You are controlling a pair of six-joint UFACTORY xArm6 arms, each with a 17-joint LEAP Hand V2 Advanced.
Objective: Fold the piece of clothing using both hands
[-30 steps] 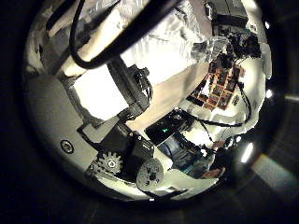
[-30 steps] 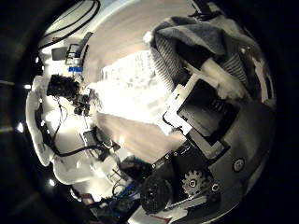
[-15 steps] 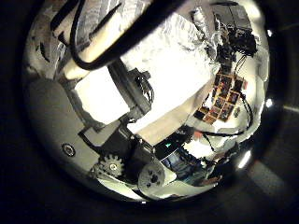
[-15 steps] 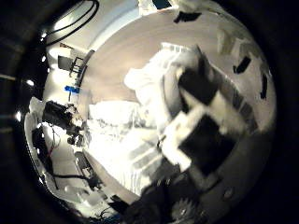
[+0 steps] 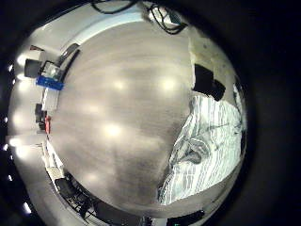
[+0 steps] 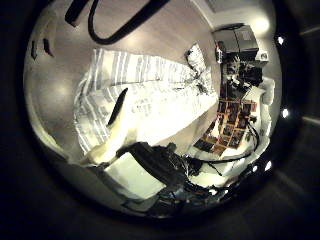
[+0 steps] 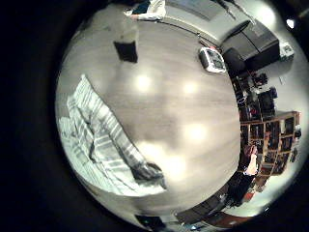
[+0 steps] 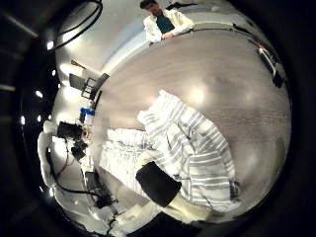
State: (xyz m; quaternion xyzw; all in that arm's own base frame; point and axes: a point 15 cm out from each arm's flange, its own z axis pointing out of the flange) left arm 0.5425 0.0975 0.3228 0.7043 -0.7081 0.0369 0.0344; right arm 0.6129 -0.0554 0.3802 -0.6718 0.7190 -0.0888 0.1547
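Lifting clear: both palm cameras now farther from striped garment, lying folded on table; finger positions of both hands cannot be told; fold apparently released

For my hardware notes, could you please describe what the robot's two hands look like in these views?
The left hand shows blocky black-and-white housing, with a slim part of its fingers white on one side and dark on the other. Of the right hand cream-coloured fingers with squarish black pads show.
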